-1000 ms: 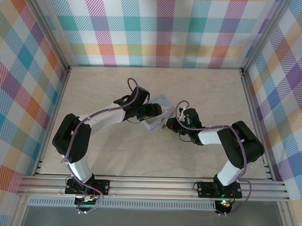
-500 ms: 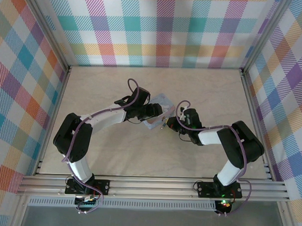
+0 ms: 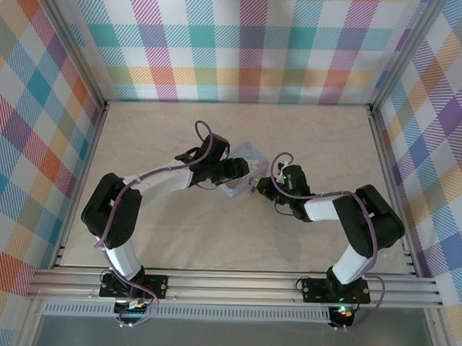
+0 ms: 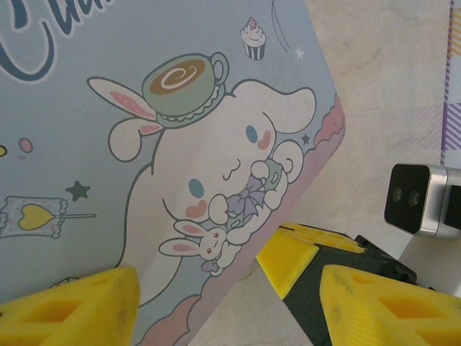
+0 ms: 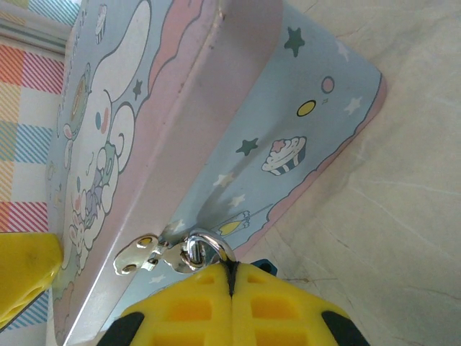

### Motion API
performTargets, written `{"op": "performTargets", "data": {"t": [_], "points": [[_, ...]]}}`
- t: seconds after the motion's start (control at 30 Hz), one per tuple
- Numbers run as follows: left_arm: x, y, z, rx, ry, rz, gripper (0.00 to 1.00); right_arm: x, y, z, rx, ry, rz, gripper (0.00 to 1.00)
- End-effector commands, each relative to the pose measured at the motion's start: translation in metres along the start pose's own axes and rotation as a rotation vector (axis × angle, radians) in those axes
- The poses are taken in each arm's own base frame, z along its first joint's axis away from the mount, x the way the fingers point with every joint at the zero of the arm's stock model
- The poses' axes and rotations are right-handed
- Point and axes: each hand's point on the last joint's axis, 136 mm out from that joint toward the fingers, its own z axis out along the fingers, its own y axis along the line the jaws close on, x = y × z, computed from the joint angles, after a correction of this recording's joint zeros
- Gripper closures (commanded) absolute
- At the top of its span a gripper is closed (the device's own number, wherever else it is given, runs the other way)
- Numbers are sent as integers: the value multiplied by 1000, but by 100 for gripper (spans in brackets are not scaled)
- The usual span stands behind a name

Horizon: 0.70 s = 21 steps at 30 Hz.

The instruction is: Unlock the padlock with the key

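Hidden: the padlock [image 5: 205, 249] shows a silver shackle loop and a sliver of blue. The rest of its body lies behind the yellow fingertips of the right pincer [image 5: 230, 277].
Key: whether it sits in the seam between those fingertips cannot be told.
Cut off: the tin [image 4: 65, 144] runs past the frame edges in both wrist views. In the top view both arms cover much of it.
Padlock place: it hangs at the silver hasp [image 5: 140, 256] on the tin's long side wall, right at the right pincer's tips.
Right pincer: the fingers are pressed together with only a thin line between them. They are up against the shackle.
Left pincer [image 4: 227, 288]: the fingers stand wide apart. One lies over the lid's lower corner and the other is off past the tin's edge. Whether either presses on the tin cannot be told.
Edges: the tin is tilted, so its pink-trimmed lid rim and its starred side wall both face the right wrist view.
Crowding: in the left wrist view a yellow finger of the right pincer sits just beside the tin's lower edge. The right arm's grey camera [image 4: 421, 198] is close behind it.
Room: the pale surface [image 3: 164, 133] spreads around the tin near its middle. It reaches the plaid walls [image 3: 251, 45] and the metal rails [image 3: 235, 283].
Writing: dark blue cursive runs along the lid's top and is cropped by the frame. It begins with "C" and cannot be read in full.
Pictures: a white long-eared cartoon animal with a teacup on its head, a small bunny, a cupcake, stars.
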Motion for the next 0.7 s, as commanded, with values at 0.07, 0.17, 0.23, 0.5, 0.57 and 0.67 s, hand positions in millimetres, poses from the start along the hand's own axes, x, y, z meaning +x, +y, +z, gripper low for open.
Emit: {"op": "performTargets", "data": {"t": [0.07, 0.17, 0.23, 0.5, 0.57, 0.67], "points": [[21, 27, 3, -87, 55, -30, 32, -31, 5, -6, -17, -100, 24, 100], [21, 26, 2, -82, 55, -31, 32, -33, 7, -7, -23, -103, 21, 100], [21, 25, 3, -76, 56, -34, 32, -33, 6, -6, -21, -96, 17, 100], [21, 26, 2, -81, 51, -35, 32, -24, 5, -8, -30, -68, -81, 99], [21, 26, 0, -84, 48, -33, 32, -24, -1, -15, -11, -89, -92, 91], [17, 22, -4, -72, 32, -29, 31, -19, -5, -23, 18, -60, -141, 84]]}}
